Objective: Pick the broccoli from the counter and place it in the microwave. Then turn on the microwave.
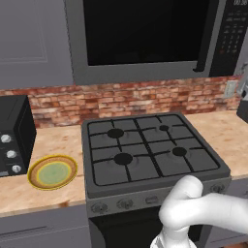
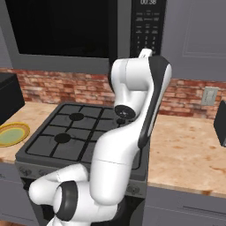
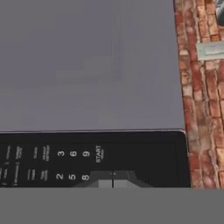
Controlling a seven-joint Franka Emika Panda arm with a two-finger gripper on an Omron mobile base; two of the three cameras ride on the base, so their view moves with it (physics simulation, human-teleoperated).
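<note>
The microwave (image 1: 145, 38) is seen mounted above the dark gas stove (image 1: 150, 150), its black glass door closed, so the interior is hidden and the broccoli cannot be located. The arm (image 2: 132, 114) is raised in front of the stove, its hand brought up to the black keypad panel (image 2: 148, 31) at the microwave's right end. In the hand view the jaws (image 3: 113, 180) are pressed together, with nothing pinched between them, right by the keypad (image 3: 87, 159) just below the START label (image 3: 98, 154); whether the panel is touched cannot be told. A round yellow-rimmed green plate (image 1: 52, 171) is seen on the tan bench (image 1: 58, 145) left of the stove, beside a small black oven (image 1: 14, 133). A brick backsplash (image 1: 135, 99) is seen behind.
</note>
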